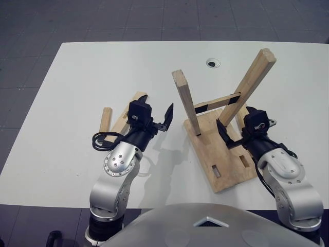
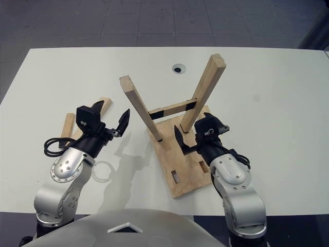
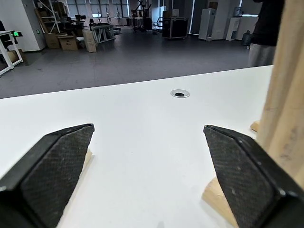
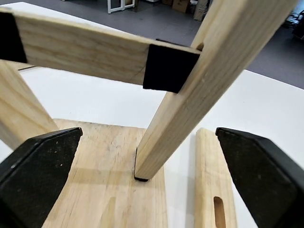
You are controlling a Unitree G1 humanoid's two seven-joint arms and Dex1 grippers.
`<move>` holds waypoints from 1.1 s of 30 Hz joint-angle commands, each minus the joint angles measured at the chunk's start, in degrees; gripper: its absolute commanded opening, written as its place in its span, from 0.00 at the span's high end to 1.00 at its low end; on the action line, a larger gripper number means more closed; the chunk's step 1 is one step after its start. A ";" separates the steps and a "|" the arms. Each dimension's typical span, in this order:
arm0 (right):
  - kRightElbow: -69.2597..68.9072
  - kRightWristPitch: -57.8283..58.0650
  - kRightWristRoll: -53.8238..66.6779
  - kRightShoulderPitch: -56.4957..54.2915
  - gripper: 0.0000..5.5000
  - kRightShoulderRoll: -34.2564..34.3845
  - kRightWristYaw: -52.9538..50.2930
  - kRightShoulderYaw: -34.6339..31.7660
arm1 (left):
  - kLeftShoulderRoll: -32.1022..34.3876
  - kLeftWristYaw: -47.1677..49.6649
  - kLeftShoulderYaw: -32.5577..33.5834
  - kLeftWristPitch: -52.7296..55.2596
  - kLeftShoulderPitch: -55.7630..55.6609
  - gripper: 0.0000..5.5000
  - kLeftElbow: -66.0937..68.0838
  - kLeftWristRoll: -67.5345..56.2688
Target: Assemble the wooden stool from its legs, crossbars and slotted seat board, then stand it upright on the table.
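Note:
The slotted seat board [image 1: 226,170] lies flat on the white table. Two wooden legs stand in it, a left leg [image 1: 185,100] and a taller slanted right leg [image 1: 253,82], joined by a crossbar [image 1: 216,103] with black ends. My right gripper [image 4: 147,175] is open low over the board, its fingers on either side of the right leg [image 4: 190,109] near its foot without touching it. My left gripper [image 1: 154,109] is open and holds nothing, left of the left leg [image 3: 285,95] and above the table.
Two loose wooden pieces [image 1: 106,119] [image 1: 126,116] lie on the table left of the left gripper. A slotted wooden bar [image 4: 213,190] lies beside the board's right edge. A round cable hole [image 1: 212,63] is at the table's far side.

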 commanded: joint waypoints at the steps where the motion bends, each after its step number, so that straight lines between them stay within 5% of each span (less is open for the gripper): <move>1: 0.43 -0.14 2.53 1.65 0.06 -6.53 6.21 -5.34 | -2.24 6.79 -1.93 3.03 1.54 0.22 -0.10 6.23; 10: 15.41 -7.39 1.73 -4.66 0.06 -15.97 12.98 -10.48 | -10.37 14.27 -11.77 4.54 6.60 0.22 0.71 11.03; 16: 13.23 -14.05 -1.82 5.74 0.06 -25.30 21.07 -7.32 | -8.00 9.87 -4.45 5.53 3.31 0.22 -1.02 8.30; 21: 13.16 -19.59 -3.57 14.57 0.06 -30.67 26.10 -11.81 | -6.88 8.26 0.28 6.48 1.62 0.22 -1.64 7.88; 27: 12.27 -23.30 -5.72 19.33 0.06 -31.25 27.47 -11.00 | -6.53 7.12 1.34 6.94 0.83 0.22 -1.88 8.09; 33: 7.78 -22.54 -8.30 18.74 0.06 -29.39 26.85 -2.62 | -6.63 6.94 1.64 6.93 0.68 0.22 -1.78 8.45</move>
